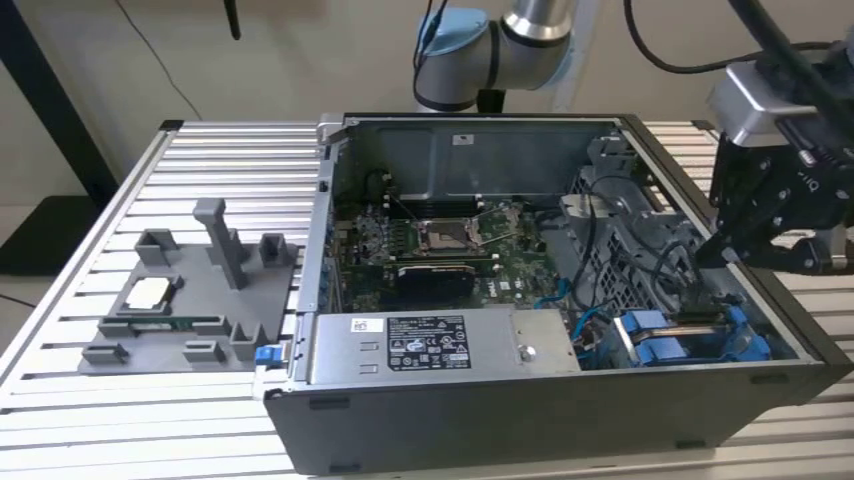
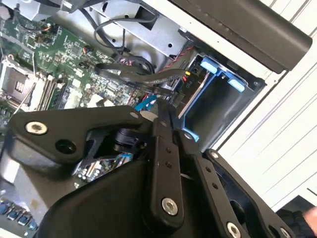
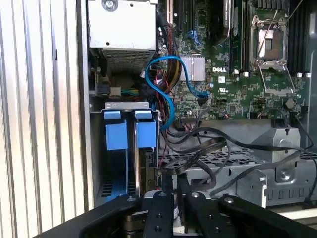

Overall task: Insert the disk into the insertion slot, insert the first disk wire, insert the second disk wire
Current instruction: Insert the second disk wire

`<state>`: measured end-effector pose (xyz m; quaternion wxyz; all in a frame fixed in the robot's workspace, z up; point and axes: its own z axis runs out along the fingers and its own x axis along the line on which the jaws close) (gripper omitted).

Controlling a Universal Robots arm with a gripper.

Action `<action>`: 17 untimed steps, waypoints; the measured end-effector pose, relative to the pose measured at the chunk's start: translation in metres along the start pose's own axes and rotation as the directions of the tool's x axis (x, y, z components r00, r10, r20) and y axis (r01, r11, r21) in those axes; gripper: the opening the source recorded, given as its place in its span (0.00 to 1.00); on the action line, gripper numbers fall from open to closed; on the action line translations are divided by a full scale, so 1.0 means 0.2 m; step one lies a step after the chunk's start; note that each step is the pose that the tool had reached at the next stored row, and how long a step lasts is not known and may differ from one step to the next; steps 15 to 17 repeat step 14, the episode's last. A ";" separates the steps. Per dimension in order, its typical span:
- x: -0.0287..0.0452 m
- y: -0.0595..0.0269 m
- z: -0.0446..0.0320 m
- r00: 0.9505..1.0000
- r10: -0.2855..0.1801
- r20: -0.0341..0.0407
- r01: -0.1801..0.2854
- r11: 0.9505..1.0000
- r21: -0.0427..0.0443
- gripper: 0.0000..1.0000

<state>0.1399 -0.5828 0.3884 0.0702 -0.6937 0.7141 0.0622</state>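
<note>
The gripper [image 1: 717,252] hangs at the exterior view's right, over the case [image 1: 534,420]; its fingers [image 3: 168,186] look clenched on a dark cable. The disk [image 1: 694,338], lower right, sits slotted just below them, mostly hidden.

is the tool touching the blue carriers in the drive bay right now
Apart. In the exterior view the tool hangs up by the rim of the case, with a clear gap down to the blue carriers.

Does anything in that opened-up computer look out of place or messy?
Nothing looks broken. The loose black cables sprawl untidily across the metal drive cage, beside the blue drive carriers, and the gripper sits right among them.
</note>
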 end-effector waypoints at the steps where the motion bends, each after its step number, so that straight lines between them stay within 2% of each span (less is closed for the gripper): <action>1: -0.004 0.000 -0.022 1.000 0.000 0.000 0.000 1.000 0.000 0.11; 3: -0.012 0.001 -0.061 1.000 0.000 0.000 0.000 1.000 0.000 0.11; 5: -0.012 0.001 -0.065 1.000 0.000 0.000 0.000 1.000 0.000 0.11; 6: -0.013 0.001 -0.067 1.000 0.000 -0.003 0.000 1.000 0.000 0.11; 8: -0.014 0.001 -0.068 1.000 0.000 -0.016 0.000 1.000 0.000 0.11; 17: -0.014 0.001 -0.068 1.000 0.000 -0.015 0.000 1.000 0.000 0.11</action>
